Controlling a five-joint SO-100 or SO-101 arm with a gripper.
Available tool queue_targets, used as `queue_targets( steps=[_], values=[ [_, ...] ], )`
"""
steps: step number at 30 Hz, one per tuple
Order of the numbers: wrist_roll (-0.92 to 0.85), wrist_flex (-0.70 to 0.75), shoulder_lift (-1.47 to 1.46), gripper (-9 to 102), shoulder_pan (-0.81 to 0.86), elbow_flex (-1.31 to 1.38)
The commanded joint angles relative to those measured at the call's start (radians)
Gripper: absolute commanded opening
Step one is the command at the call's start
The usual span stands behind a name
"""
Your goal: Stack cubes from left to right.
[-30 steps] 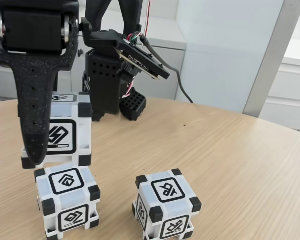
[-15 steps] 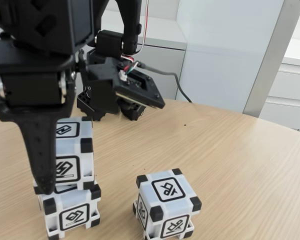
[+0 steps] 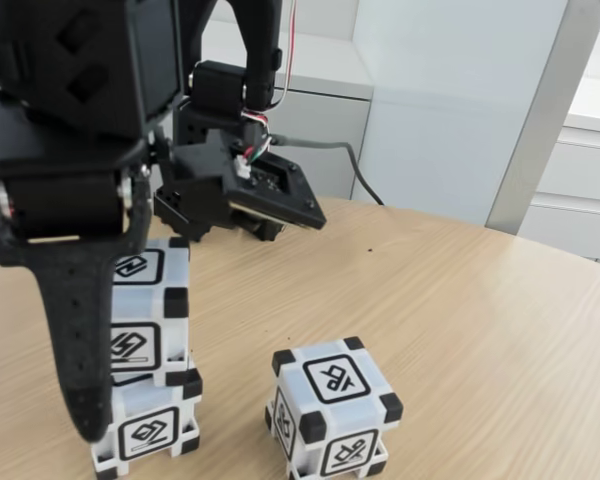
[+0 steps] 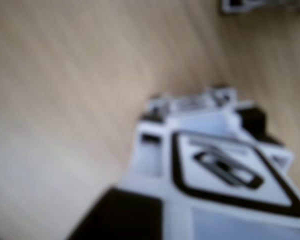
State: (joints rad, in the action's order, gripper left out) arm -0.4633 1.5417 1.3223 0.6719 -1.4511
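Note:
Two white cubes with black corners stand stacked at the left of the fixed view, the upper cube (image 3: 145,305) resting on the lower cube (image 3: 152,432). A third cube (image 3: 332,408) stands alone on the table to their right. My black gripper (image 3: 108,400) straddles the stack. Its near finger (image 3: 75,330) hangs in front of both cubes, its tip down at the lower cube and off the upper cube's face; the far finger is hidden. The blurred wrist view shows the upper cube's top (image 4: 217,167) close below, one of its black corners at the bottom edge and the third cube's corner (image 4: 250,4).
The round wooden table (image 3: 460,290) has bare surface to the right and behind the cubes. The arm's black base (image 3: 215,190) and a circuit board with a cable (image 3: 280,190) sit behind the stack. White cabinets (image 3: 450,100) stand beyond the table's edge.
The carried cube came down onto the left front cube. Since then it has stayed put while the near finger has swung lower and closer to the camera.

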Motion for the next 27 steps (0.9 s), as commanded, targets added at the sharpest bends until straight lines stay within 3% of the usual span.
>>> queue_targets(
  steps=[1, 13, 20, 27],
  values=[
    [-0.008, 0.009, 0.026, 43, 0.000, 0.017],
    [0.009, 0.014, 0.225, 43, -0.046, -0.002],
    [-0.015, 0.160, 0.225, 42, -0.132, -0.002],
    [0.014, 0.173, 0.227, 42, -0.207, 0.000]
  ],
)
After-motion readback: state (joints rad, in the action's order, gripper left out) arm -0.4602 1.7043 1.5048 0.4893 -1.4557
